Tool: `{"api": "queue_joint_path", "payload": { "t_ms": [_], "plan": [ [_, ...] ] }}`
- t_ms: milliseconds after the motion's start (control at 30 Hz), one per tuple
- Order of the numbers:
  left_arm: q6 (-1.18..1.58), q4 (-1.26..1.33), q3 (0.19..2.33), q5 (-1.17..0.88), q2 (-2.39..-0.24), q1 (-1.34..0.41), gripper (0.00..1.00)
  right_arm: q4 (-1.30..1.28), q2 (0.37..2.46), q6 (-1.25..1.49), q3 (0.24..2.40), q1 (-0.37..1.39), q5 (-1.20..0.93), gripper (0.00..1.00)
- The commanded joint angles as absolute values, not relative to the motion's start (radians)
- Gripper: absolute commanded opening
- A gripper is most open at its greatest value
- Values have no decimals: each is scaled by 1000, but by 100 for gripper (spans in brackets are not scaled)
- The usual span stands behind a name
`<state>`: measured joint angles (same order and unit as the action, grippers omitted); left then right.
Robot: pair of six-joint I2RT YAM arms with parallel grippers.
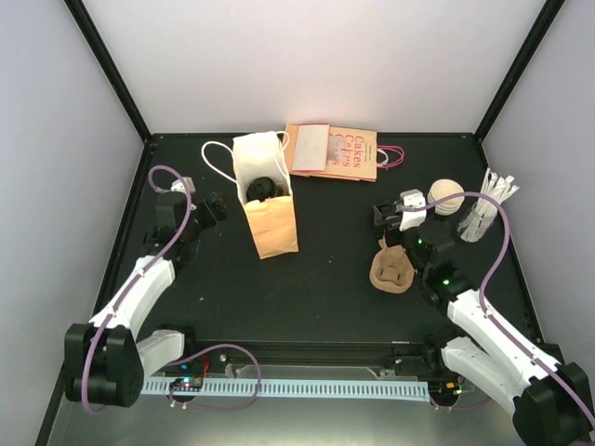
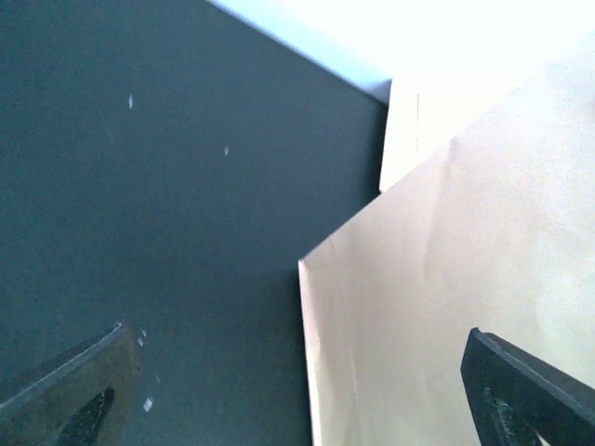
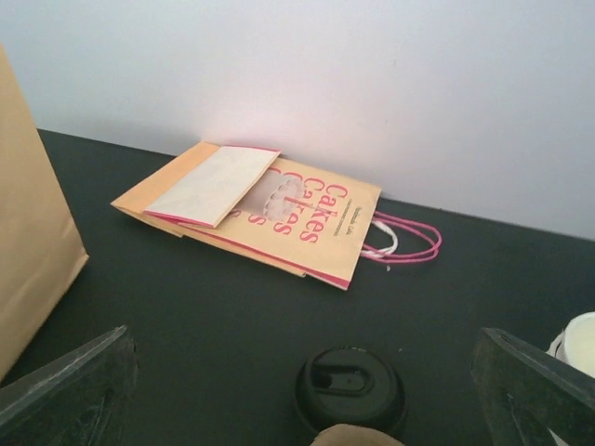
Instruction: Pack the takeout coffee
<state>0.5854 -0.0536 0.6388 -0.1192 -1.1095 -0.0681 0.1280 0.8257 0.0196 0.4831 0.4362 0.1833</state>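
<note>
Bag (image 1: 265,200): stands upright at 11 o'clock with its mouth open, ready to take a cup from above. A dark round shape sits inside, and I cannot tell what it is.
Flat bag (image 1: 339,153): lies folded at 12 o'clock, probably a spare kept out of the way.
Left tool (image 1: 212,206): open and holding nothing, just beside the bag at its 9 o'clock, likely placed to steady it.
Right tool (image 1: 386,216): open wide at 3 o'clock, gripping nothing.
Carrier (image 1: 390,269): at 4 o'clock, under the right arm.
Coffee (image 3: 350,386): lidded and upright on the surface, outside the bag and just ahead of the right tool, lined up for a grasp.
Walls (image 1: 325,56): plain white on three sides.
Surface (image 1: 325,297): flat matte black.
</note>
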Motion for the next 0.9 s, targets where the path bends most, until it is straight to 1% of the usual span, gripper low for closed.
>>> {"api": "queue_joint_path", "payload": {
  "t_ms": [0,67,200,400,533,633,767,867],
  "plan": [
    [387,160,547,7,-1010,-95,99,443,866,-122,398,423,221,100],
    [344,234,502,95,-972,-97,99,492,912,-110,410,392,204,99],
    [225,355,437,174,-941,-84,99,546,991,-81,426,297,177,100],
    [199,450,418,175,-1032,-10,99,642,1094,-32,404,175,97,100],
    [195,515,411,172,-1101,-5,99,692,1169,-30,392,165,85,100],
    [189,552,411,155,-1144,-4,99,676,1186,-43,406,164,69,100],
    [186,509,448,144,-1158,-6,99,668,1203,-48,428,155,65,100],
    [150,596,397,148,-1130,-8,98,666,1214,-41,438,137,52,100]
  ]
}}
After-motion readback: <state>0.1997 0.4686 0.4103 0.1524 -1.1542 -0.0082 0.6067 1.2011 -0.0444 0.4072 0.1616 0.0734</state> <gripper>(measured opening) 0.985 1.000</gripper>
